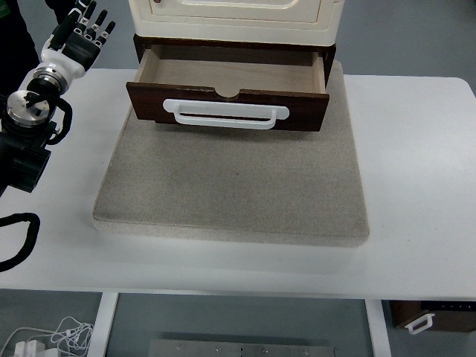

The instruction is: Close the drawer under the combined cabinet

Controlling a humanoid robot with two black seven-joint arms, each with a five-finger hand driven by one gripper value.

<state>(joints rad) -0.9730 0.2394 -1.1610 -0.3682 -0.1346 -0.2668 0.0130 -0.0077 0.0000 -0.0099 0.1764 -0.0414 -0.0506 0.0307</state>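
Left hand (82,33) sits top-left, arm entering from the left edge over the white table (416,186). Fingers extended and slightly spread, pointing away from the robot, nothing between them, touching nothing. It hangs off the far-left side of the drawer (227,93), level with the cabinet base, clear gap between fingertips and the wood. Wrist is white, then a metal coupling, then black forearm housing with a black cable (18,242) looping down over the table edge.

Right hand not in frame.

Drawer is pulled out, dark brown front panel with a white bar handle (225,114) across it, small notch in the top edge of the front. Inside looks tan and bare. It slides under the cream cabinet (234,18), whose upper part is cut off by the frame top. Cabinet and drawer stand at the far edge of a grey stone-look slab (230,193) lying on the table; drawer front overhangs the slab's far part.

No readable brand or label anywhere. A small red dot shows on the cabinet front near the top edge, too small to tell what it is.

Below the table: white cables (52,338) bottom-left, a dark brown box with a white handle (431,316) bottom-right
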